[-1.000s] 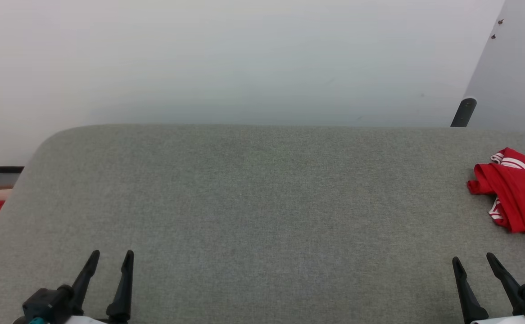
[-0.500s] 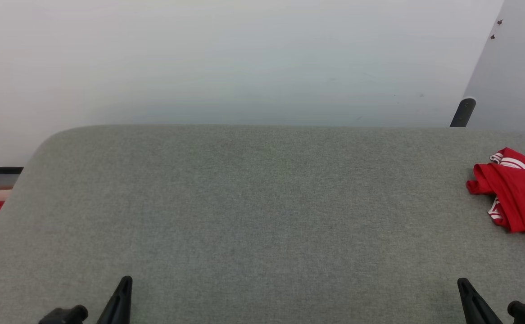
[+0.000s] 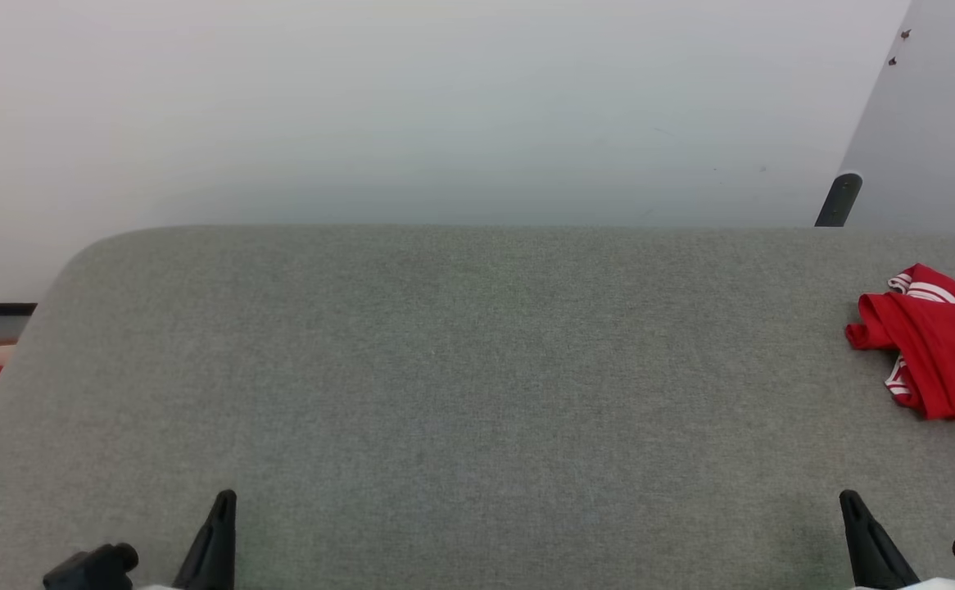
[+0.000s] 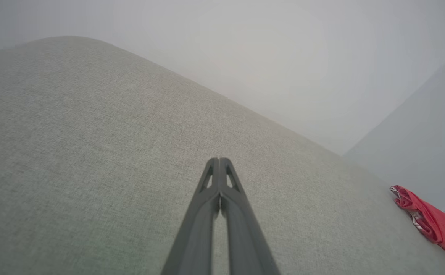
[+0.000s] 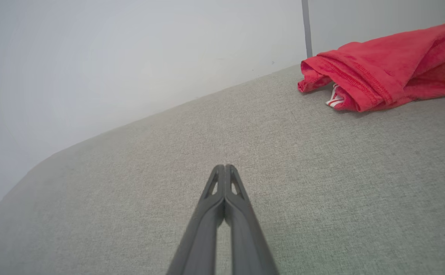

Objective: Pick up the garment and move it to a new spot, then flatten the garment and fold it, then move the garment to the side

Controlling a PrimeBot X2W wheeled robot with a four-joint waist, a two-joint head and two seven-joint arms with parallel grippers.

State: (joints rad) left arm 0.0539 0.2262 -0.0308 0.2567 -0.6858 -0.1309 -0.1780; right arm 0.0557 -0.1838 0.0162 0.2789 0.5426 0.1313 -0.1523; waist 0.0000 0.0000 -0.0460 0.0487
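My left gripper (image 4: 219, 160) has its 2 fingers pressed together on nothing, by the grey tabletop's (image 3: 461, 369) near edge, left side. My right gripper (image 5: 225, 167) is likewise closed and empty, near edge, right side. The garment (image 3: 936, 352) lies bunched at the right edge.

Grey, prob. padded table (image 3: 477, 369); red garment (image 3: 940, 352) bunched at rt edge.

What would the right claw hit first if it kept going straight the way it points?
Probably the grey tabletop ahead of the right claw, or the white wall beyond; depth is unclear. The red shirt lies off to the right.
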